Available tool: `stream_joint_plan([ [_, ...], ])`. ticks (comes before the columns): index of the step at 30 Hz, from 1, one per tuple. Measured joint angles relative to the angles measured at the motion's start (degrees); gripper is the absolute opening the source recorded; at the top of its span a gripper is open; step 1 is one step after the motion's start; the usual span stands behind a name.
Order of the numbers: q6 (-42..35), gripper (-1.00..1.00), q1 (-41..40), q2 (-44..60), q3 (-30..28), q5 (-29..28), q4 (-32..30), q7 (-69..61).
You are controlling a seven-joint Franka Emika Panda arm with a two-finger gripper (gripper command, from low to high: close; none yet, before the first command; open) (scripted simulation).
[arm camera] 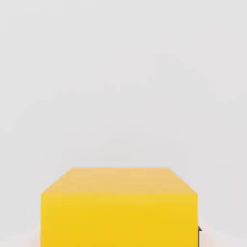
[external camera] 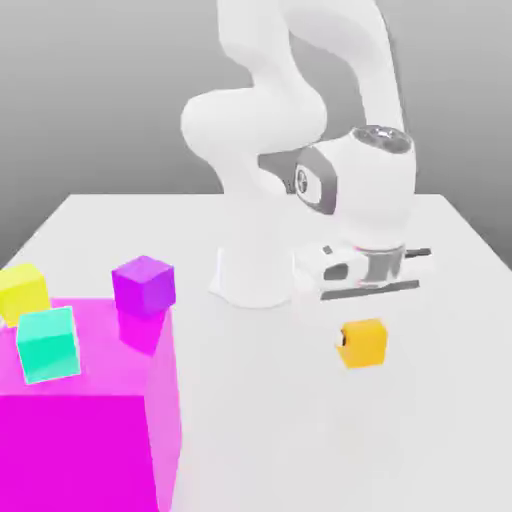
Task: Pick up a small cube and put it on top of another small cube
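Note:
The small amber cube (external camera: 366, 346) hangs above the white table, straight under the arm's hand in the exterior view. My gripper (external camera: 362, 338) is shut on it, and a dark pad (external camera: 343, 340) presses on the side of the cube toward the exterior view's left. A faint shadow lies on the table well below the cube. In the hand view the same cube (arm camera: 119, 207) sits close up, with a dark fingertip (arm camera: 199, 231) at its edge. A purple small cube (external camera: 144, 284) stands to the exterior view's left, well apart from the gripper.
A huge magenta block (external camera: 95, 440) takes up the near corner on the exterior view's left. A teal cube (external camera: 48, 343) appears to rest on its top. A lemon-yellow cube (external camera: 22, 290) stands behind it. The arm's white base (external camera: 255, 275) rises at the table's middle.

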Motion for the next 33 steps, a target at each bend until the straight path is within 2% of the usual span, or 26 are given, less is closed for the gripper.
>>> stream_joint_plan([
  [18, -41.67, -1.00, -23.58, -6.99, -23.38, -6.31, 35.44, -11.29],
  [20, -42.52, -1.00, -25.91, -7.12, -25.59, -6.10, 35.88, -10.46],
  [22, -38.99, -1.00, -26.55, -5.69, -26.50, -5.63, 33.62, -10.66],
  [23, -36.83, 1.00, -26.76, -4.82, -26.72, -5.33, 32.24, -10.89],
  [29, -35.73, 1.00, -26.85, -4.40, -26.85, -5.41, 31.54, -10.88],
  [33, -42.31, 1.00, -26.99, -6.95, -26.10, -6.29, 35.73, -10.13],
])
